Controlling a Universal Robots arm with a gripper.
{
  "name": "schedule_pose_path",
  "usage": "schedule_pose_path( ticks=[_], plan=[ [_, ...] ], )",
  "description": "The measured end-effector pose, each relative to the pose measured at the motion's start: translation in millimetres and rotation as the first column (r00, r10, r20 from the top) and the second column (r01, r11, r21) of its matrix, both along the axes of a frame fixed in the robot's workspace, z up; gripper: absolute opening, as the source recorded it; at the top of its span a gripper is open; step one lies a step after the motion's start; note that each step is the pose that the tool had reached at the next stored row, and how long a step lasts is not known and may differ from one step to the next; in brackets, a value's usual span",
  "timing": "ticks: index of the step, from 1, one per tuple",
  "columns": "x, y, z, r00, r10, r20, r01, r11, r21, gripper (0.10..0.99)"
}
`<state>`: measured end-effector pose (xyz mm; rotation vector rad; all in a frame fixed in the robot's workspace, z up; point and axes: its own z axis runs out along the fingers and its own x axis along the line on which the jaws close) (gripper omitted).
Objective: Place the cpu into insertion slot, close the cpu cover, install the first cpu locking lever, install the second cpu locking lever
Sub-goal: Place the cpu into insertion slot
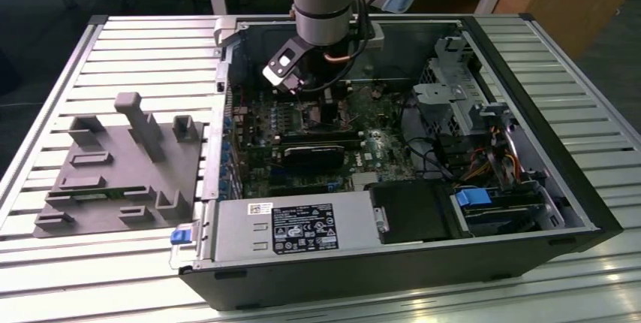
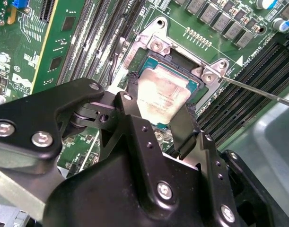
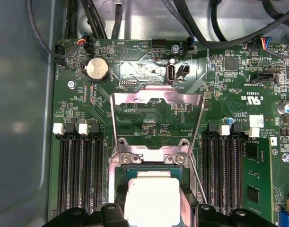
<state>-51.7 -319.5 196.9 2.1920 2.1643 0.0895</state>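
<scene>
My gripper (image 2: 158, 111) reaches into the open computer case (image 1: 561, 210) over the motherboard (image 1: 386, 150). It is shut on the cpu (image 2: 161, 94), a silvery-tan square chip pinched between the two black fingers (image 2: 130, 101). The chip sits over the insertion slot (image 2: 179, 71), whose teal-edged frame shows around it. I cannot tell whether it rests in the slot or hovers just above it. In the first wrist view the cpu (image 3: 151, 198) lies between the fingertips, and the cpu cover (image 3: 156, 97) stands flipped open beyond the slot (image 3: 149, 169). A thin locking lever (image 2: 258, 90) sticks out unlatched beside the slot.
Long black memory slots (image 3: 80, 175) flank the socket on both sides. A black heatsink block (image 1: 311, 154) and the power supply (image 1: 290, 229) lie nearer the case front. Cables (image 3: 210, 28) run along the board's far edge. A grey fixture (image 1: 120, 165) stands on the table at the exterior view's left.
</scene>
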Motion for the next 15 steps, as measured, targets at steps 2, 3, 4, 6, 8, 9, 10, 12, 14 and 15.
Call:
schedule_pose_path(
  ticks=[2,3,4,6,8,9,10,12,14,15],
  plan=[
    [0.0,0.0,-0.2,1.0,0.0,-0.0002,0.0,1.0,0.0,0.522],
    [0.0,0.0,-0.2,1.0,0.0,-0.0002,0.0,1.0,0.0,0.522],
    [0.0,0.0,-0.3,1.0,0.0,0.0,0.0,1.0,0.001,0.522],
    [0.0,0.0,-0.3,1.0,0.0,0.0001,0.0,1.0,0.001,0.522],
    [0.0,0.1,-0.3,1.0,0.0,0.0001,0.0,1.0,0.001,0.522],
    [0.0,0.1,-0.3,1.0,0.0,0.0001,0.0,1.0,0.001,0.522],
    [0.0,0.1,-0.4,1.0,0.0,0.0003,0.0,1.0,0.001,0.522],
    [0.0,0.1,-0.4,1.0,0.0,0.0002,0.0,1.0,0.001,0.529],
    [0.0,0.0,-0.4,1.0,0.0,0.0001,0.0,1.0,0.001,0.592],
    [0.0,0.1,-0.3,1.0,0.0,0.0001,0.0,1.0,0.001,0.592]
  ],
)
